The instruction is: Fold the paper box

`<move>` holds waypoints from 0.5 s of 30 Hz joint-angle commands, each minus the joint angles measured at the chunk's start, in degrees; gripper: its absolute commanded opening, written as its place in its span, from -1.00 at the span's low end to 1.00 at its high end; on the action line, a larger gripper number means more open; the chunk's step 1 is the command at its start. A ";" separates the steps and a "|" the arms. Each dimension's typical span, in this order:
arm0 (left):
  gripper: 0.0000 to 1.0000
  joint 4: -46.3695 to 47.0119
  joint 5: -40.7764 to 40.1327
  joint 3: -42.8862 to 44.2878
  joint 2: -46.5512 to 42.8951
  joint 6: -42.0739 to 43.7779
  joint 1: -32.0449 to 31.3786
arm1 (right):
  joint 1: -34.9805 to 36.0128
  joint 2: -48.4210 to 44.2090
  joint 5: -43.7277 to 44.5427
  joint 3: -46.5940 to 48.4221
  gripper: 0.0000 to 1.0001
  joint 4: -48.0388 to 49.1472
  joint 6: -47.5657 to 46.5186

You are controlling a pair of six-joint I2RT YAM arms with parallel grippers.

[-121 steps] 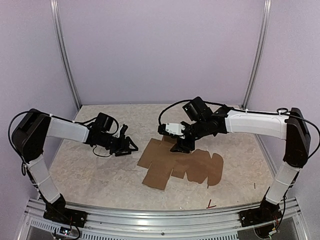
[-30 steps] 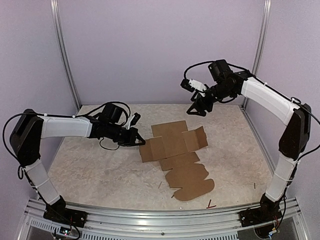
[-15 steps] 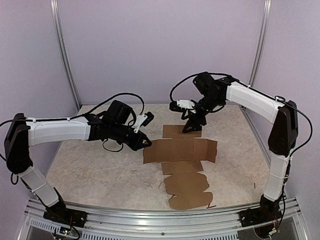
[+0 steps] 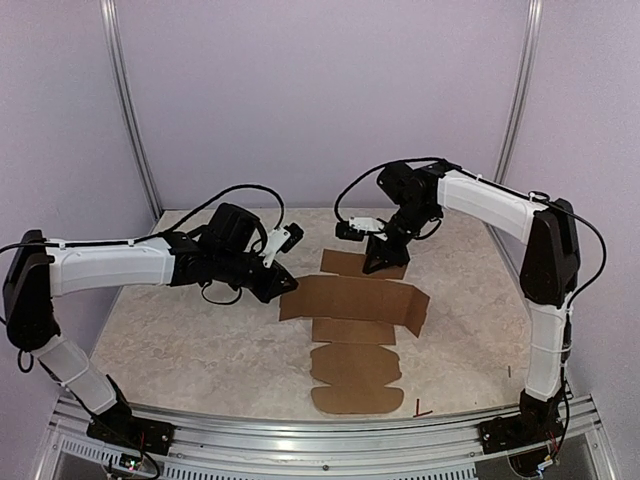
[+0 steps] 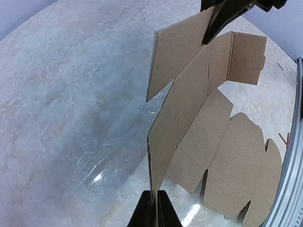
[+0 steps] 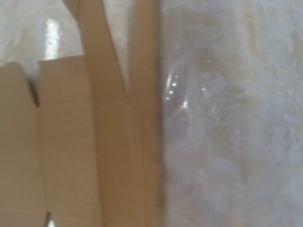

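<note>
Remote inspection, all three views checked.

Table (image 4: 180,340): pale marbled top, both arms reaching over it from the near edge.

Paper box (image 4: 350,298): a brown die-cut sheet, mostly unfolded, at mid-table between the two grippers. I note a wide row of panels running left to right. One flap lies beyond that row on the far side, and a column of panels ending in rounded flaps runs toward the near edge. The panel at the row's right end is turned up out of flat. The near column lies flat on the table.

Left gripper (image 4: 283,283): at the left end of the wide row. In the left wrist view its fingers (image 5: 163,213) are pressed together on the sheet's edge, the cardboard pinched between them.

Right gripper (image 4: 378,262): tips down at the right part of the far flap. The left wrist view shows its dark tips against that flap's edge. Its own wrist view is blurred and shows only cardboard and table, so I cannot tell whether its fingers clamp the flap or merely touch it.

Small red scrap (image 4: 422,408): on the table near the front edge, just right of the rounded flaps and apart from them.
</note>
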 commanded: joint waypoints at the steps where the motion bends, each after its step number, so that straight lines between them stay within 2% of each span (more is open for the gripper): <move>1: -0.68 1.96 -2.88 -1.31 -1.95 0.58 -0.13 | 0.42 0.97 -2.00 2.51 -0.93 -3.90 0.96; 4: -0.33 3.72 -3.80 -4.16 -5.23 -0.58 -0.07 | 0.21 0.09 -3.80 1.76 -1.00 -4.87 0.96; 7: -0.12 10.87 -2.70 -11.84 -14.11 -3.23 1.50 | -0.03 -2.12 -4.70 -1.09 -1.00 -4.11 1.10; 10: -0.01 20.27 1.45 -21.37 -23.62 -9.44 7.00 | -0.25 -4.63 -6.29 -4.39 -1.00 -2.51 1.10; 12: 0.10 24.87 1.47 -26.78 -29.83 -14.31 11.32 | -0.45 -6.11 -7.61 -6.03 -1.00 -1.75 1.01; 15: 0.05 26.18 3.04 -28.28 -29.08 -16.89 16.23 | -0.47 -7.76 -9.05 -7.66 -1.00 -0.42 1.35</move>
